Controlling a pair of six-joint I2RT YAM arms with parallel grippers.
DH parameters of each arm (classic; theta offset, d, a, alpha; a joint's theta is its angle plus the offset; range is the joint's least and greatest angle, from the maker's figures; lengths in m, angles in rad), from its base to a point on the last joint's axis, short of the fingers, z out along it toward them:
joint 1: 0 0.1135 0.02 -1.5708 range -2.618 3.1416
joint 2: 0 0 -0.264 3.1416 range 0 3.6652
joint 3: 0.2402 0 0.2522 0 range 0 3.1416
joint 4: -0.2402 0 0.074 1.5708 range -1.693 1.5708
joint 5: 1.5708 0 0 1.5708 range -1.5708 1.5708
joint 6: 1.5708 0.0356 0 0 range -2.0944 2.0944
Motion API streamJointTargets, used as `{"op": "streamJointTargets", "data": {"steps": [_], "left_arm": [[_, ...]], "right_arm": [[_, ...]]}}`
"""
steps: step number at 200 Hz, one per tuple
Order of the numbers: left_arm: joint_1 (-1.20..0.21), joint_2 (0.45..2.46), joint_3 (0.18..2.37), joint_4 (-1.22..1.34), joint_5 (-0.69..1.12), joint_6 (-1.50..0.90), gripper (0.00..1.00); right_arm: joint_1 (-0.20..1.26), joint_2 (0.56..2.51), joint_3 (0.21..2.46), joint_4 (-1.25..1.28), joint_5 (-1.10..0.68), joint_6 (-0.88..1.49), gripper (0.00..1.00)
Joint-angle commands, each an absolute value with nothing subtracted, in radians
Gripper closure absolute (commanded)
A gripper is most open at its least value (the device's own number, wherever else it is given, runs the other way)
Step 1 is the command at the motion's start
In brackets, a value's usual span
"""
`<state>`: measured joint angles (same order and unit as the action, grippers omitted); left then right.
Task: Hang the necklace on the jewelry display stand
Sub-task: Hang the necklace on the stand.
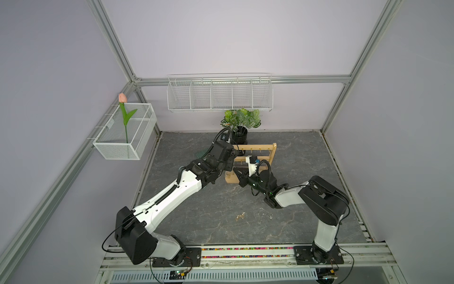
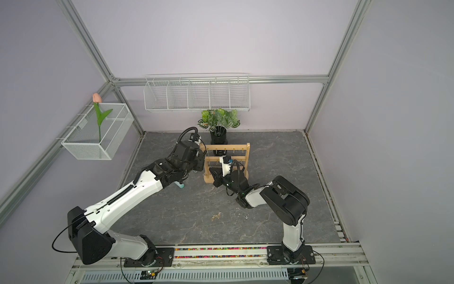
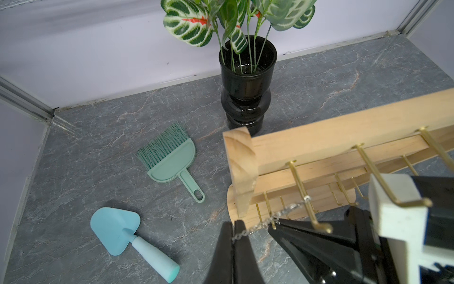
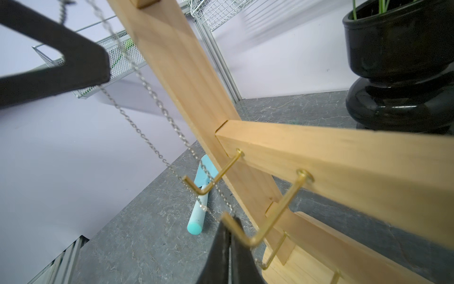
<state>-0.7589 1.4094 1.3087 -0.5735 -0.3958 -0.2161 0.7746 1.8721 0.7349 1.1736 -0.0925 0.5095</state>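
Necklace point(image 3: 290, 207) stretched between both grippers at the end hook of the jewelry display stand point(image 3: 319, 137)
We have the left gripper point(image 3: 233, 228) clenched on it beside the stand's upright. The right gripper point(image 4: 228, 228) is pinched shut lower down, seemingly on the far end of the same loop. In the right wrist view its two strands run on either side of the gold hook point(image 4: 221, 172) nearest the upright; whether they sit in its bend we cannot tell. To finish well, we judge we should slacken gently so the loop drops behind the upturned tip. We should also steer clear of the neighbouring hook point(image 4: 280, 209), let go low first, and avoid tugging the light stand.
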Motion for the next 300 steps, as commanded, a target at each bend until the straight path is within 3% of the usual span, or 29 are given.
{"op": "streamJointTargets", "data": {"steps": [1,300], "left_arm": [[-0.753,1.382,1.301,-0.561,-0.425,-0.240,1.00],[-0.753,1.430,1.267,-0.578,-0.355,-0.338,1.00]], "right_arm": [[0.779,1.850,0.742,1.234,-0.122,0.543,0.93],[0.750,1.793,0.705,1.250,-0.036,0.539,0.93]]}}
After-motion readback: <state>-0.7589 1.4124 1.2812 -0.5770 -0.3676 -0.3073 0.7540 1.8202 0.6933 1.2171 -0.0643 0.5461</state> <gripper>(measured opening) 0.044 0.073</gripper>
